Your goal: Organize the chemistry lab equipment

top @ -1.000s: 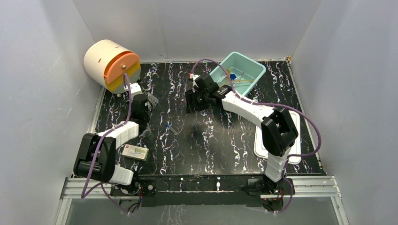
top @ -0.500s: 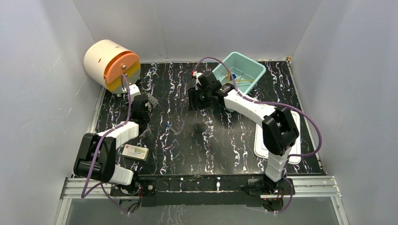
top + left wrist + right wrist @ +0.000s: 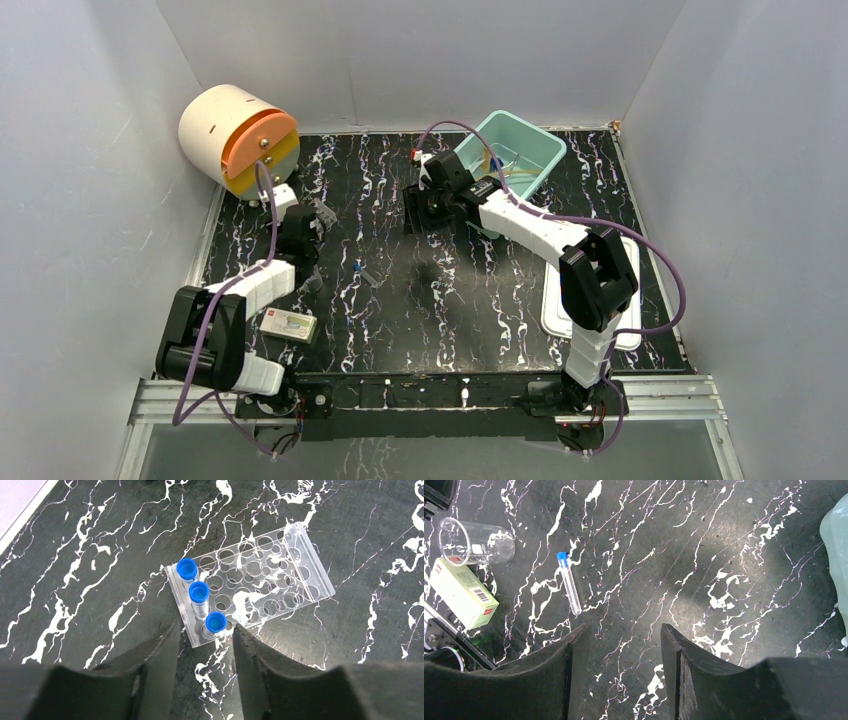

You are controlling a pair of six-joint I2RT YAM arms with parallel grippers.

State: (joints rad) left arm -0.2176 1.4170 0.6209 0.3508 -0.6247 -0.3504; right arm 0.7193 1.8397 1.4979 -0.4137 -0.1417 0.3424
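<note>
The rack (image 3: 280,575) stands flat on the bench (image 3: 724,530) with three blue-capped tubes (image 3: 198,592) seated in the row of holes at one end; the other holes are bare. The left claw (image 3: 202,677) hangs just over that end, fingers apart, gripping nothing. I judge this part nearly done.

A loose tube (image 3: 570,587) lies flat near the middle of the bench. Beyond it a beaker (image 3: 476,542) lies on its side, with a box (image 3: 461,594) just beside it. The right claw (image 3: 621,680) hovers above bare bench, fingers apart and empty.

The tub (image 3: 530,126) at the far edge holds tan and blue contents (image 3: 505,165), too small to name. The task looks about midway: the loose tube, beaker and box are not yet put away.
</note>
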